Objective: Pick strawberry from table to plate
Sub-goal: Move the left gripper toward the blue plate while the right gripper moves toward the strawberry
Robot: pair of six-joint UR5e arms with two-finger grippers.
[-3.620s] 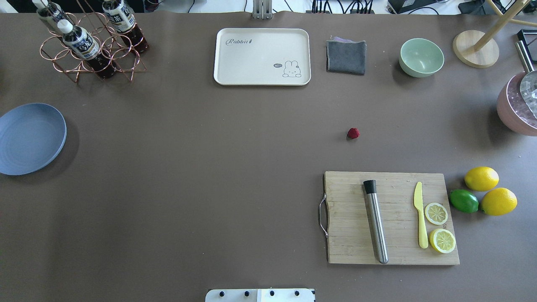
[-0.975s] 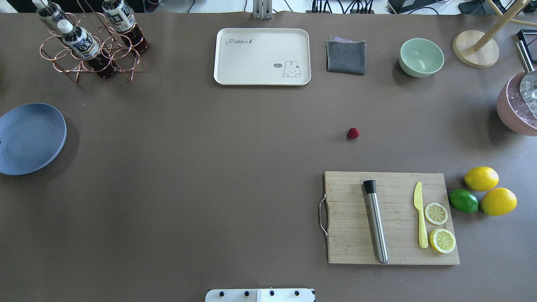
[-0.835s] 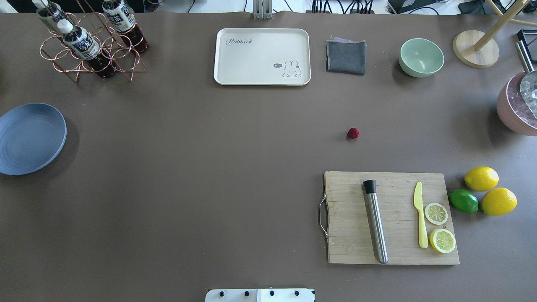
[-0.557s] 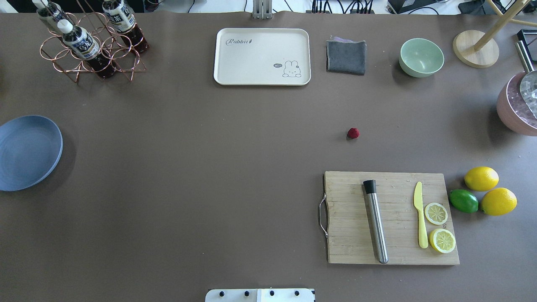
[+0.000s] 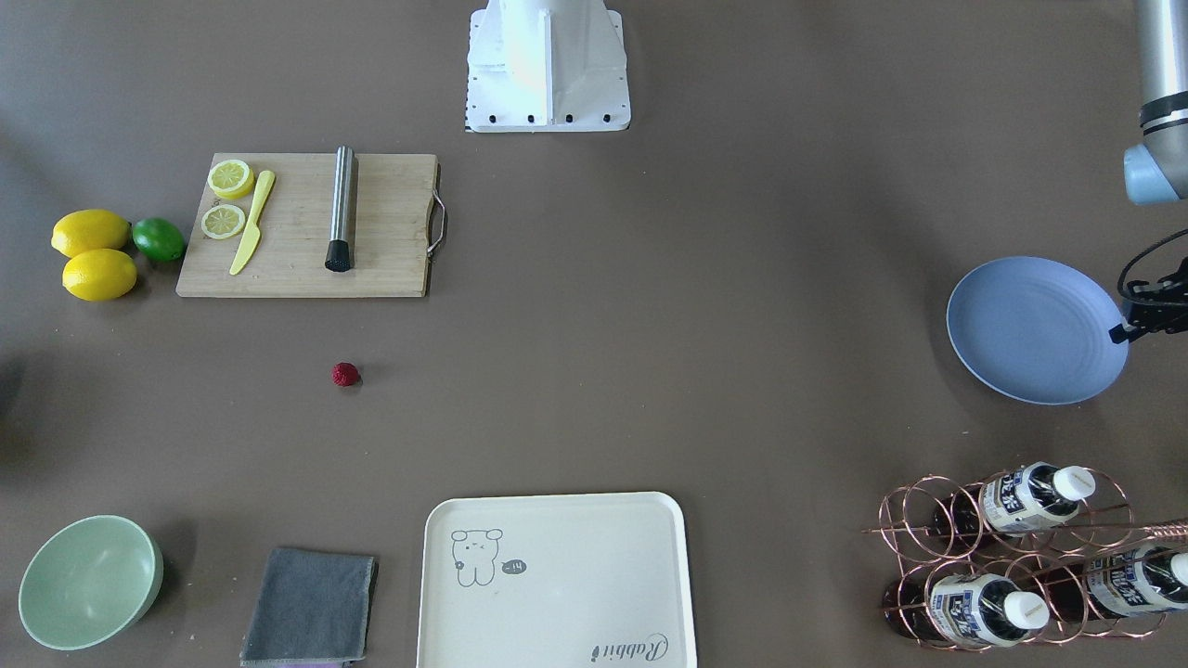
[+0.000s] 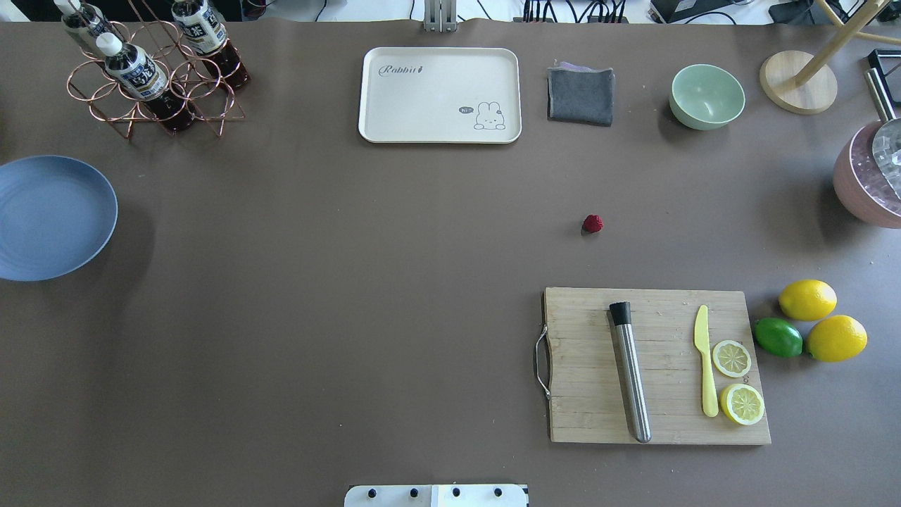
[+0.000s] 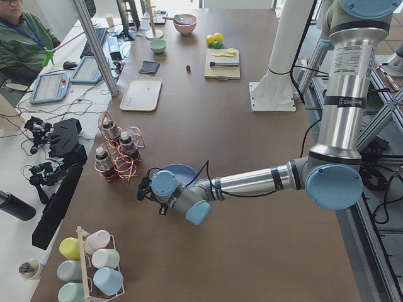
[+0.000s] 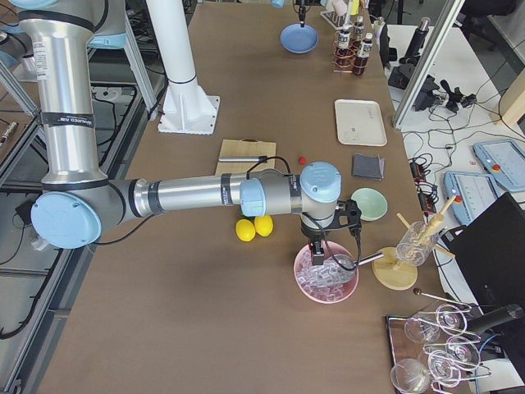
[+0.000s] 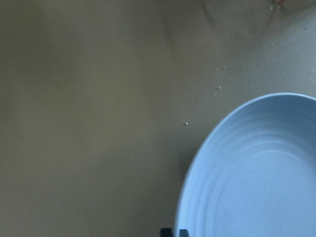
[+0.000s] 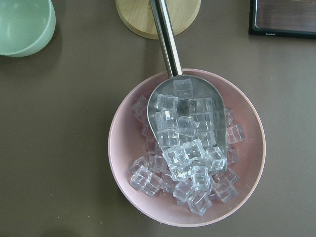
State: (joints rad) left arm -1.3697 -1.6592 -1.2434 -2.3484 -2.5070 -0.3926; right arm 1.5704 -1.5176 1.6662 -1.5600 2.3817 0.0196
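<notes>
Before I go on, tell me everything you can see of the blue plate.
The plate is round, shallow, matte blue-lavender, plastic-looking, with faint concentric rings, and empty. It is at the table's left end, near the wire bottle rack, far from the strawberry. Its wide shadow suggests it may be slightly raised. The left gripper's fingers sit at its outer rim and seem to pinch it.

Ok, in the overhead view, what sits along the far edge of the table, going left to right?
Copper bottle rack → cream tray → grey cloth → green bowl → round wooden stand base.
</notes>
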